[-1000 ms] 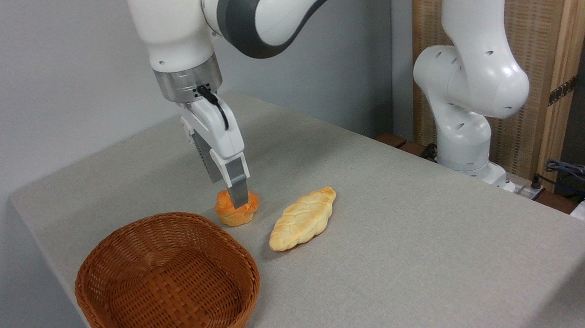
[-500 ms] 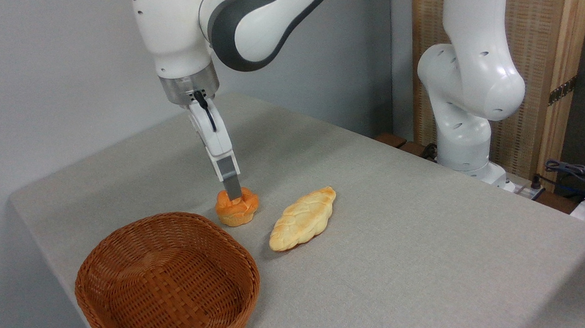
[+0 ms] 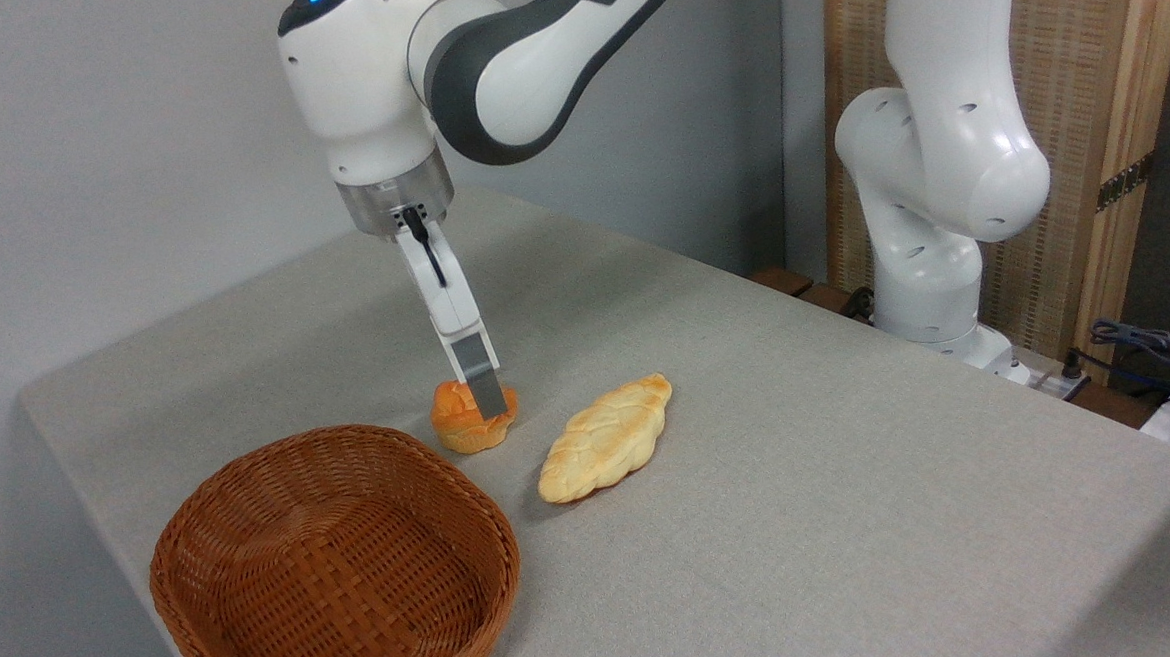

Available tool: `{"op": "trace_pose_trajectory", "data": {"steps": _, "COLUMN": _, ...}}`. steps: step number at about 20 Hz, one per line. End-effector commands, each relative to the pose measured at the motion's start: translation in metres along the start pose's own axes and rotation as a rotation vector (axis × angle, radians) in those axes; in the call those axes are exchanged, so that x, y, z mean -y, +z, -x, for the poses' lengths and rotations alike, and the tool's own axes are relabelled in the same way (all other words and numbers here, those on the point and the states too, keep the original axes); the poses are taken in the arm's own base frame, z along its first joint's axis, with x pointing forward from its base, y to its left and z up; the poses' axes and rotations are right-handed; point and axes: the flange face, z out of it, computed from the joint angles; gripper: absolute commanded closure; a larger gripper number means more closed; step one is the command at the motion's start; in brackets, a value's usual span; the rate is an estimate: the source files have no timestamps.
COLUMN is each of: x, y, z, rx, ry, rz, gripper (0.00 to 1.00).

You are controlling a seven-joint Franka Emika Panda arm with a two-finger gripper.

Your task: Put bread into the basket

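Fixed camera, one view only. Gripper [image 3: 485,399] seen edge-on, tilted, reaching down onto the bread [image 3: 467,420]; only the near finger shows, grey pad across the bun's top right, the other finger hidden behind it. Whether the fingers are spread, pressed together or pinching the bun: cannot tell from this angle. Bread sitting on the table [image 3: 833,476], upright, orange-golden, just beyond the far rim of the basket [image 3: 332,567] and apart from it by a thin strip of cloth. Basket near the front left corner of the table, its lower rim cut off by the bottom edge of the picture, nothing lying inside. Braided loaf [image 3: 606,438] flat on the table just right of the bread, not touching it, slanting up to the right. Arm base [image 3: 931,250] at the far right edge of the table, upper links cut off at the top. Wide bare cloth to the right and front; left table edge close beside the basket.
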Motion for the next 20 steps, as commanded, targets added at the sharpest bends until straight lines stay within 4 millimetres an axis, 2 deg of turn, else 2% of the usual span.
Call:
{"op": "trace_pose_trajectory", "data": {"steps": 1, "x": 0.003, "y": 0.008, "z": -0.002, "rx": 0.001, "ry": 0.024, "rz": -0.02, "gripper": 0.0}}
{"op": "trace_pose_trajectory", "data": {"steps": 6, "x": 0.007, "y": 0.022, "z": -0.012, "rx": -0.005, "ry": 0.031, "rz": -0.029, "gripper": 0.0}}
{"op": "trace_pose_trajectory", "data": {"steps": 12, "x": 0.007, "y": 0.022, "z": -0.013, "rx": -0.003, "ry": 0.028, "rz": -0.03, "gripper": 0.01}}
{"op": "trace_pose_trajectory", "data": {"steps": 14, "x": 0.007, "y": 0.022, "z": -0.013, "rx": -0.002, "ry": 0.031, "rz": -0.031, "gripper": 0.13}}
{"op": "trace_pose_trajectory", "data": {"steps": 16, "x": 0.007, "y": 0.022, "z": -0.013, "rx": -0.001, "ry": 0.035, "rz": -0.032, "gripper": 0.43}}
{"op": "trace_pose_trajectory", "data": {"steps": 18, "x": 0.007, "y": 0.022, "z": -0.013, "rx": 0.0, "ry": 0.035, "rz": -0.03, "gripper": 0.54}}
{"op": "trace_pose_trajectory", "data": {"steps": 20, "x": 0.005, "y": 0.023, "z": -0.014, "rx": 0.0, "ry": 0.037, "rz": -0.028, "gripper": 0.55}}
